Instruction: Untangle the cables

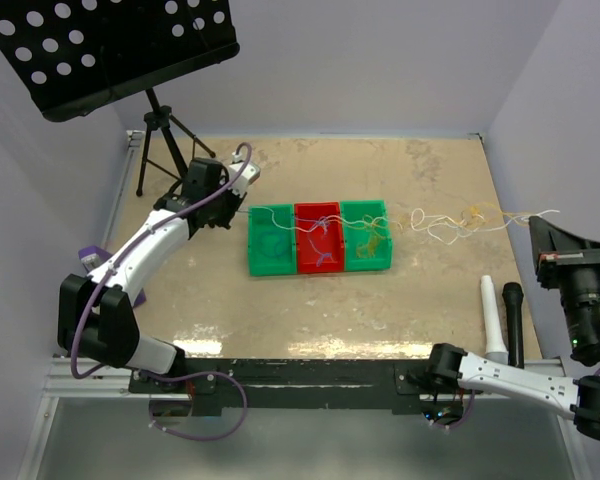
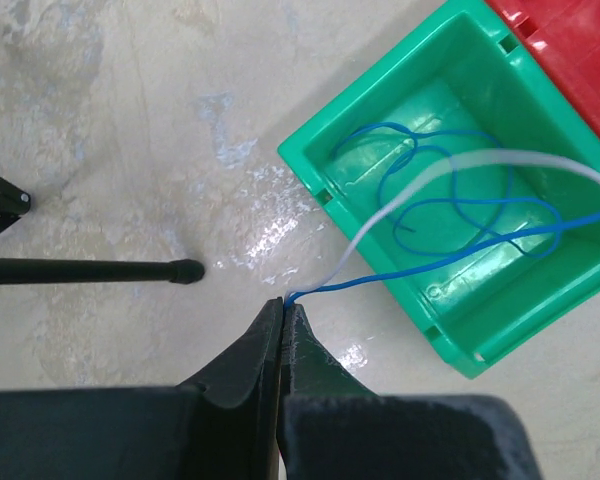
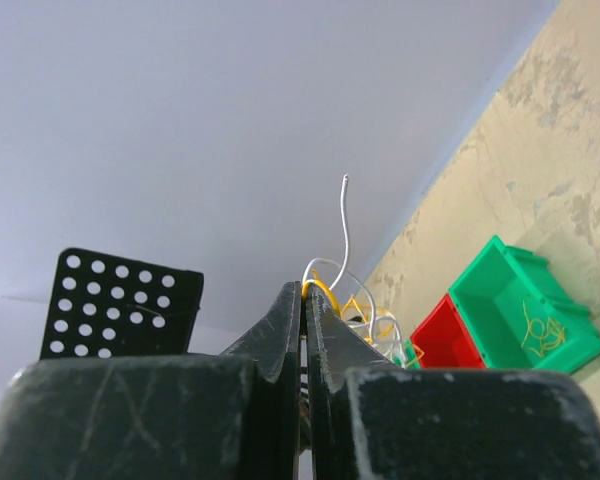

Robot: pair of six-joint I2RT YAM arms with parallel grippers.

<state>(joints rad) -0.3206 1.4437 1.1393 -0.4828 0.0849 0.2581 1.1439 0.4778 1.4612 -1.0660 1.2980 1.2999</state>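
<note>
Left gripper (image 2: 284, 304): jaws pinched shut on the end of the blue cable (image 2: 450, 245), with a white cable (image 2: 450, 165) running in beside it. Right gripper (image 3: 303, 290): closed on the yellow cable (image 3: 321, 289) and white strands. The cables (image 1: 450, 222) run left to right between the grippers, across the three bins (image 1: 270, 269). The main snarl lies right of the bins, nearer the right gripper. Judgement: separation must work along that line.

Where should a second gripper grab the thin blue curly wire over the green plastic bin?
On the straight span of the thin blue wire crossing the green plastic bin, from above, jaws across it; its loops lie low inside the bin, walled in.
</note>
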